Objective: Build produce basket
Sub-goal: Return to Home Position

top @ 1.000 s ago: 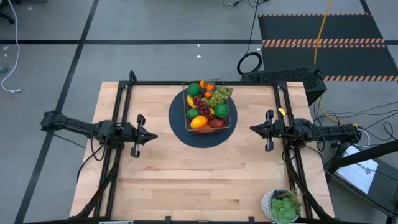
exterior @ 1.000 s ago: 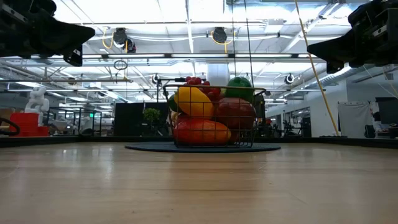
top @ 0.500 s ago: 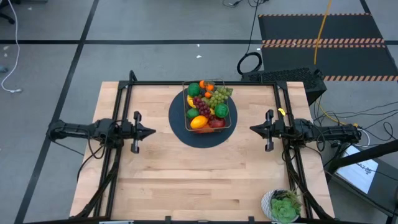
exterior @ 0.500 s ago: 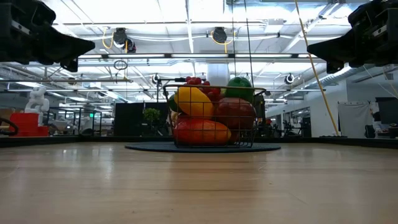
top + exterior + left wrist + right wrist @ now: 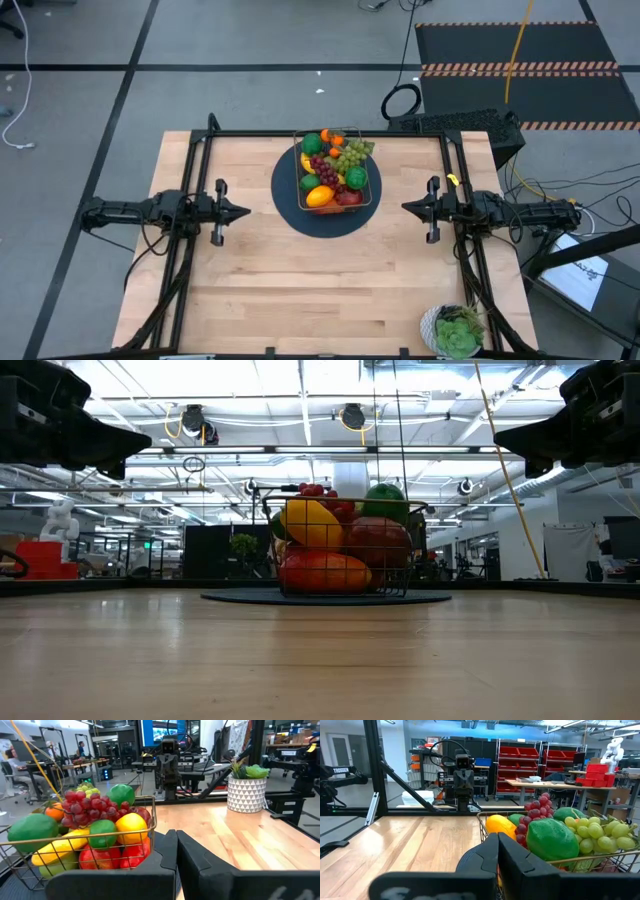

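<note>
Basket [image 5: 297,172] of wire grid holds glossy produce [image 5: 335,166]; left gripper [image 5: 245,211] and right gripper [image 5: 406,207] clenched.

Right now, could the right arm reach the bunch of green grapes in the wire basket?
Probably yes. The right gripper, shut, hangs beside the small wire basket with only wooden tabletop and dark mat between; the bunch of green grapes lies uncovered on top.

One basket [image 5: 337,205], two claws [image 5: 246,211] [image 5: 405,207], perhaps ten fruits [image 5: 320,196].
</note>
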Available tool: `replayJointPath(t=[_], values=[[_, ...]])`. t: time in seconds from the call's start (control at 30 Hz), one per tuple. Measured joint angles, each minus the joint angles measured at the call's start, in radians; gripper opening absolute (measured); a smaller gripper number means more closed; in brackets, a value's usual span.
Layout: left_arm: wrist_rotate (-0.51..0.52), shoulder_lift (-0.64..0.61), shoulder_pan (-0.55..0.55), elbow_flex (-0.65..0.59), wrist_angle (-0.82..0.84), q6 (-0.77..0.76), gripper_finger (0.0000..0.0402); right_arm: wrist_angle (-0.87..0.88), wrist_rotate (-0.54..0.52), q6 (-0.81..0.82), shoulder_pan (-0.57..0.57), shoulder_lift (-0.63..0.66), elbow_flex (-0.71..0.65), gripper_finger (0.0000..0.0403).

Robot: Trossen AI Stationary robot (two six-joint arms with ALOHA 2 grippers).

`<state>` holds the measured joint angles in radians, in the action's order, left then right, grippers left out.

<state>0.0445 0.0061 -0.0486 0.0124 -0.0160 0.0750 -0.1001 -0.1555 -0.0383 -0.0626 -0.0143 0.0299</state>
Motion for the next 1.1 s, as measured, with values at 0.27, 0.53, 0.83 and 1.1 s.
replayJointPath(t=[0.27,0.53,0.83,1.1], values=[[-0.001,0.000,0.000,0.000,0.002,0.000,0.0002,0.000,0.000,0.000,0.000,0.000,0.000,0.0000],[0.001,0.000,0.000,-0.001,-0.005,0.000,0.0015,0.000,0.000,0.000,0.000,0.000,0.000,0.0000],[0.005,0.000,0.000,-0.002,-0.019,0.000,0.0021,0.000,0.000,0.000,0.000,0.000,0.000,0.0000],[0.005,0.000,0.000,-0.003,-0.023,-0.001,0.0021,0.000,0.000,0.000,0.000,0.000,0.000,0.0000]])
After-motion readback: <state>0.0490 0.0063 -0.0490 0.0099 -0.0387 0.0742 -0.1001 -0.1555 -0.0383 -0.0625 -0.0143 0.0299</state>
